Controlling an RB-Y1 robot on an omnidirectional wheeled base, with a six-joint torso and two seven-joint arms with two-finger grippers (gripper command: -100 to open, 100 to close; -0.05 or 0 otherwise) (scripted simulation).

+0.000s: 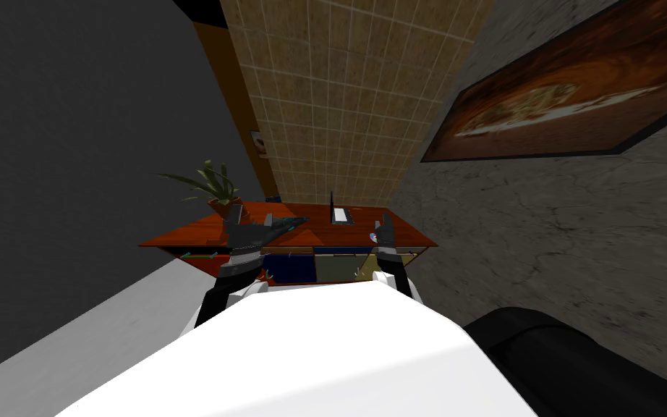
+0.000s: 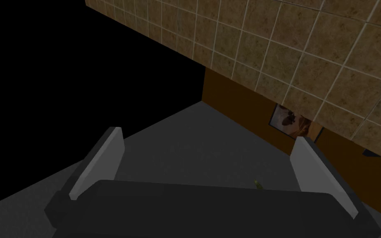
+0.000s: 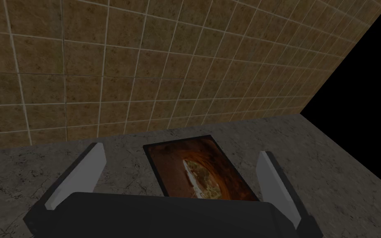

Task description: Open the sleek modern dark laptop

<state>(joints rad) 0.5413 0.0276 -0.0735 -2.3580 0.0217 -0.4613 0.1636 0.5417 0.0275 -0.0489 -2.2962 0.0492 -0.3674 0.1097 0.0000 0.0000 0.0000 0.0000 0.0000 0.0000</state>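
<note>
Tiled wall (image 1: 339, 94) backs a red-brown worktop (image 1: 194, 237) straight ahead of me. A plant (image 1: 213, 187) stands at its left rear corner. The laptop (image 1: 340, 215) sits near the back edge at about the middle. It shows a pale flat base with a thin dark panel rising along one side. I take that panel for the lid seen edge-on, so the laptop would be turned sideways to me, with the lid perhaps partly up. How far it is raised I cannot tell. A dark flat slab (image 1: 290, 223) with a teal edge lies on the worktop closer to me, just beside the left arm. What it is I cannot make out.

Both arms are held up over the near edge of the worktop, one on each side of the laptop and well apart from it. The left tool (image 2: 208, 135) has its fingers spread wide with nothing between them and points up at the wall. The right tool (image 3: 181, 148) is likewise spread, empty and aimed at the wall.

I judge this to be the approach step, with no contact made. The right arm looks the nearer one. The next move calls for tipping its tool down toward the worktop, bringing it in beside the lid's free edge and getting a finger behind that edge. The lid would then swing about its hinge while the base stays flat.
</note>
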